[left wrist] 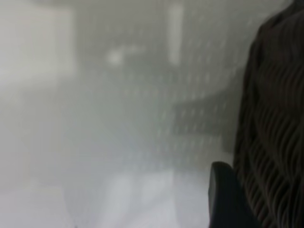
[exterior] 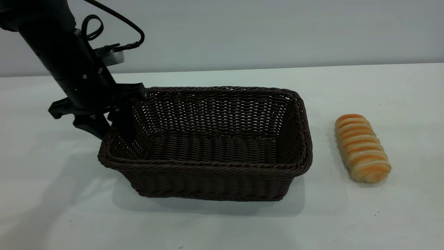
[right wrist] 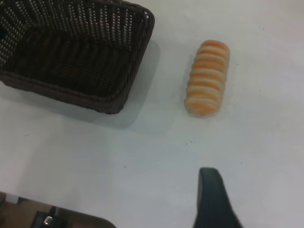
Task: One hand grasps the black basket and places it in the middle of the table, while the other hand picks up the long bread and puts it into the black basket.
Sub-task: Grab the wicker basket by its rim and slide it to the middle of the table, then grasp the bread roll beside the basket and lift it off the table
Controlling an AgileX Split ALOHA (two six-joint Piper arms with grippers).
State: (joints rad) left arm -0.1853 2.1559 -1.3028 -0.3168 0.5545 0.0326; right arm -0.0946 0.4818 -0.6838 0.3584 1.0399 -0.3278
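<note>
The black basket (exterior: 208, 139) sits on the white table (exterior: 222, 225), near its middle, and is empty. My left gripper (exterior: 112, 133) straddles the braided rim at the basket's left end, one finger inside and one outside, part open. In the left wrist view the outer finger (left wrist: 225, 197) lies against the basket's woven wall (left wrist: 275, 123). The long bread (exterior: 361, 147) lies on the table to the right of the basket, apart from it. My right gripper (right wrist: 216, 190) hovers above the table near the bread (right wrist: 207, 77), with the basket (right wrist: 71, 47) farther off.
A pale wall stands behind the table's far edge (exterior: 277, 67). Bare white tabletop lies in front of the basket and around the bread.
</note>
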